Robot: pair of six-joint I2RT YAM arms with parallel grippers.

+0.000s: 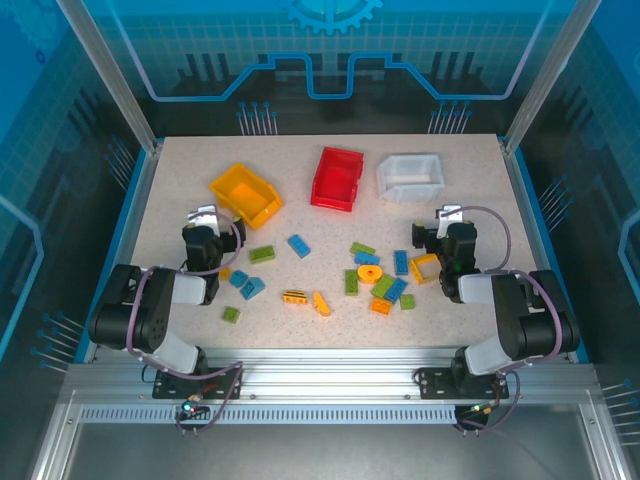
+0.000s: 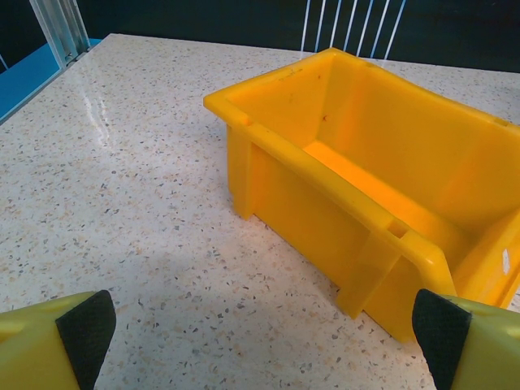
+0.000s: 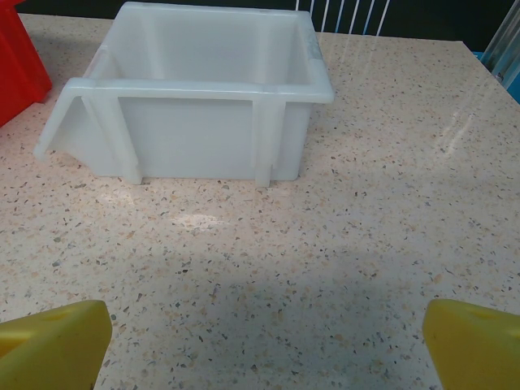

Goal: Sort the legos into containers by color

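Blue, green and yellow-orange legos lie scattered across the table's middle, among them a round yellow piece (image 1: 370, 273), a square yellow frame (image 1: 425, 267) and a yellow-black striped brick (image 1: 294, 297). Three bins stand at the back: yellow-orange bin (image 1: 246, 193) (image 2: 382, 179), red bin (image 1: 337, 178) (image 3: 18, 61), white bin (image 1: 410, 176) (image 3: 195, 93). My left gripper (image 1: 203, 222) (image 2: 264, 345) is open just before the yellow bin, nothing between its fingers. My right gripper (image 1: 448, 220) (image 3: 268, 345) is open over bare table in front of the white bin, beside the yellow frame.
The speckled table (image 1: 300, 330) has blue rails along its edges and a glass enclosure around it. Bare surface lies along the front edge and at the far left and right sides.
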